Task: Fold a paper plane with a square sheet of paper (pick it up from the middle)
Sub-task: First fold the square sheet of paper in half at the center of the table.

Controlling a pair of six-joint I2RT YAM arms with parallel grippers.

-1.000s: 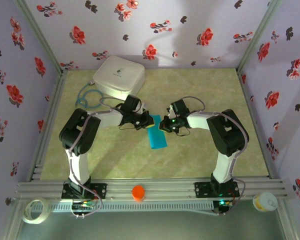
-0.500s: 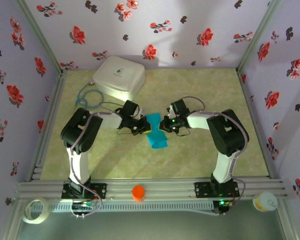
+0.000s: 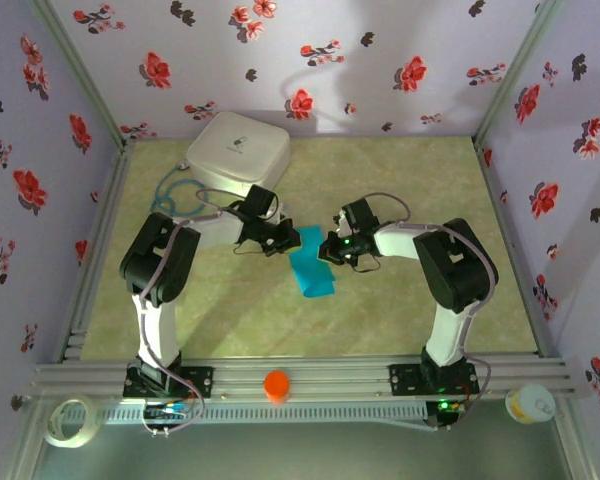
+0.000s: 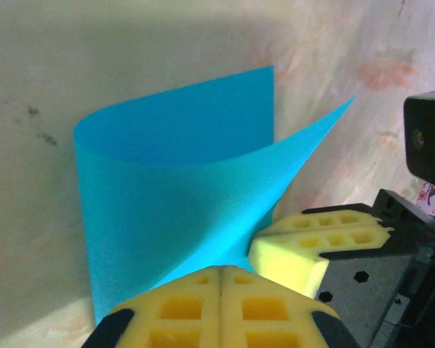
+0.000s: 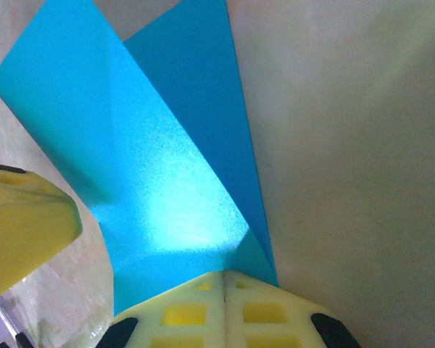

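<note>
Both clamped shut: left gripper empty, right gripper pinches square sheet of paper (curled, loose U); sheet fans toward 12 o'clock from right gripper.

my left gripper and right gripper sit close together at the far end of the blue sheet of paper. its near end lies on the table. the white box sits well behind my left arm.

On the counter, the paper lies between the left pincer and right pincer; the box stands behind-left.
</note>
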